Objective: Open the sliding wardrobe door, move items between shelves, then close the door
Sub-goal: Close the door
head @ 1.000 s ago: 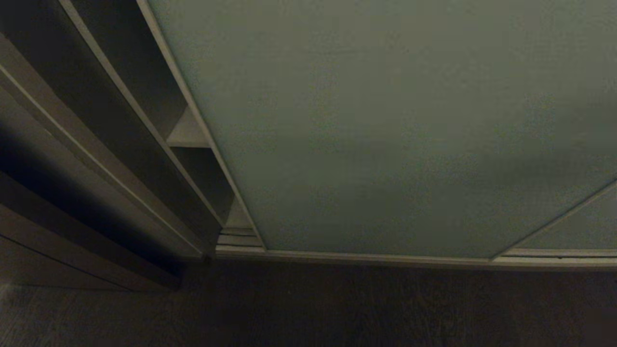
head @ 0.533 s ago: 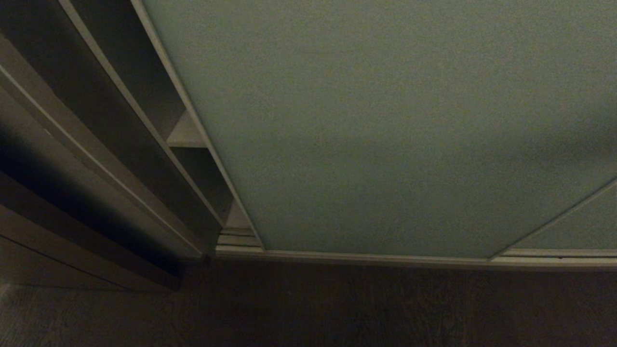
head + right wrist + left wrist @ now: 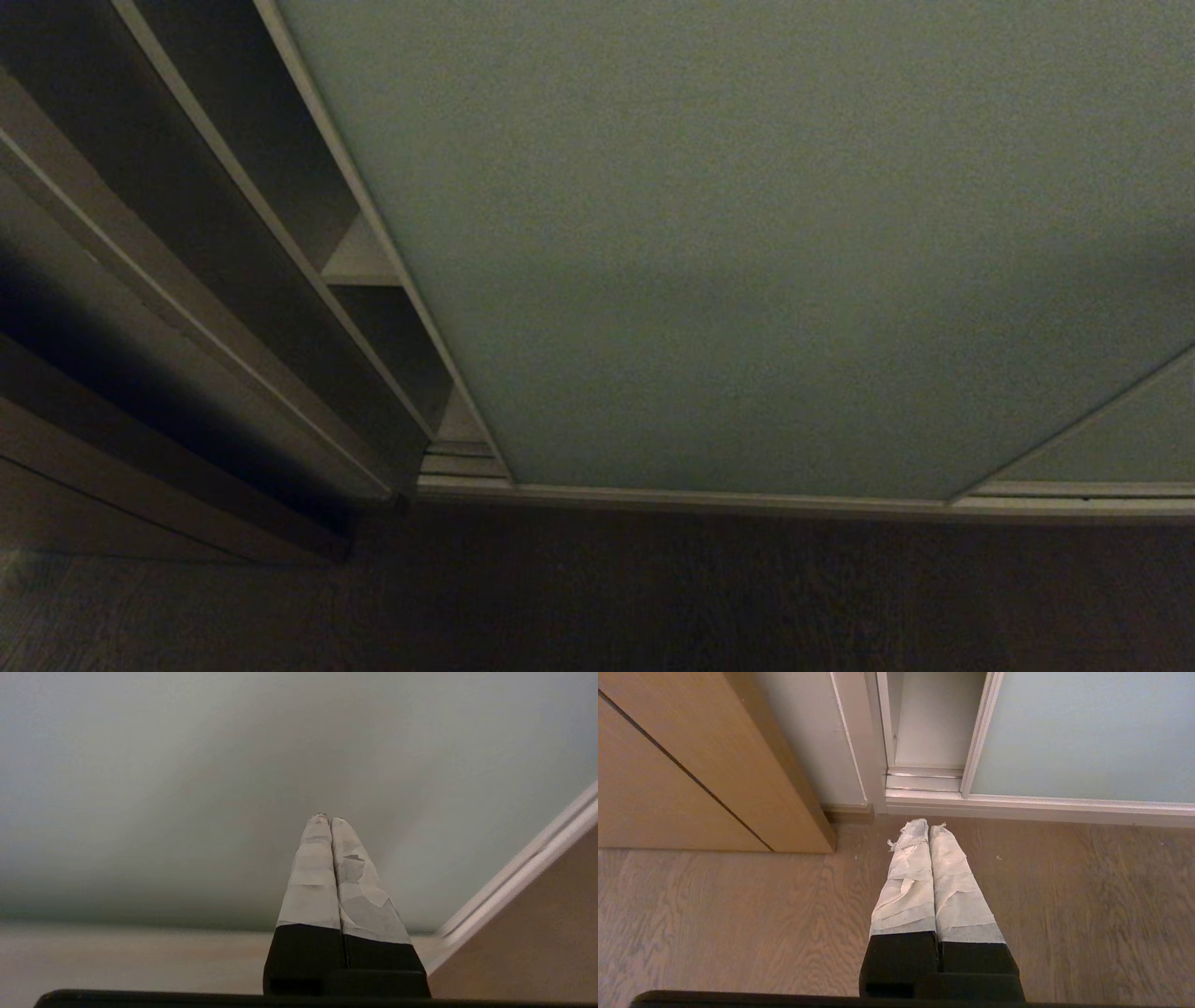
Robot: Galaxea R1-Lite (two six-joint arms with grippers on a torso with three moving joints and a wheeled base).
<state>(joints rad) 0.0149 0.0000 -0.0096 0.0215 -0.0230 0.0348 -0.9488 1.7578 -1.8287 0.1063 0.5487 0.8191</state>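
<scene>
Pincers — two, left pincer [image 3: 928, 826] and right pincer [image 3: 325, 819] clenched, empty; one sliding wardrobe door [image 3: 747, 233].

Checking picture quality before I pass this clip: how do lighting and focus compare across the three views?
Head view: dim and grainy, the sliding wardrobe door murky. Left wrist view: bright and sharp on the floor and the left gripper. Right wrist view: the right gripper crisp, the door behind it a soft blur.

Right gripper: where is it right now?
It is outside the head view. Its own wrist view shows the right gripper shut, pointing at the pale sliding door.
</scene>
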